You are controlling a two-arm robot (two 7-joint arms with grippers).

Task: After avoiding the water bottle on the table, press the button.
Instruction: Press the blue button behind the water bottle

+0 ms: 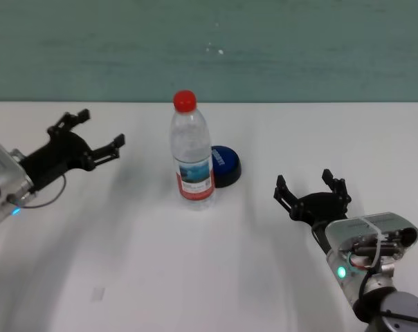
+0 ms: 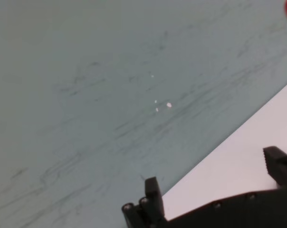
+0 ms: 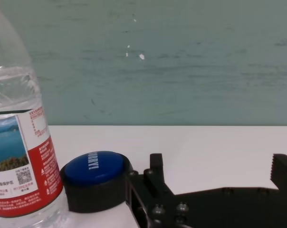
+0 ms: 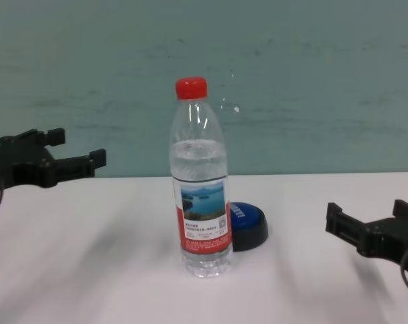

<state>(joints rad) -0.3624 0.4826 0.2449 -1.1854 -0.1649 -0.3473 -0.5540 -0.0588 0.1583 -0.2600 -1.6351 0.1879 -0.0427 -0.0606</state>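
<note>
Button (image 1: pixel 225 164) first: from the head view it sits on the table (image 1: pixel 195 277) tucked right behind the water bottle (image 1: pixel 192 155), peeking out on the bottle's right side, pretty much touching it or just beside, can't really tell which. Bottle stands upright with its red cap on. Left gripper (image 1: pixel 97 135) hangs well off to the bottle's left, fingers spread apart with nothing between them. Right gripper (image 1: pixel 311 188) is off to the bottle's right and a bit nearer the robot than the button, also spread wide and empty.

Left wrist view is mostly the teal wall (image 2: pixel 110 85). You get the left gripper's two black fingertips (image 2: pixel 152 190) sticking up, gap between them empty, a slice of white table, and a sliver of the bottle's red cap at the picture's edge.

Right wrist view is the good one: blue dome button with white lettering on its black base, right against the bottle's labelled side, lake picture showing. The right gripper's fingertips (image 3: pixel 156 164) are held apart with nothing gripped, near the button but not on it.

Chest view: bottle dead centre, button half hidden behind its lower part on the right side. Both grippers float above the table, one on each side of the bottle, well apart from it, both unclenched.
</note>
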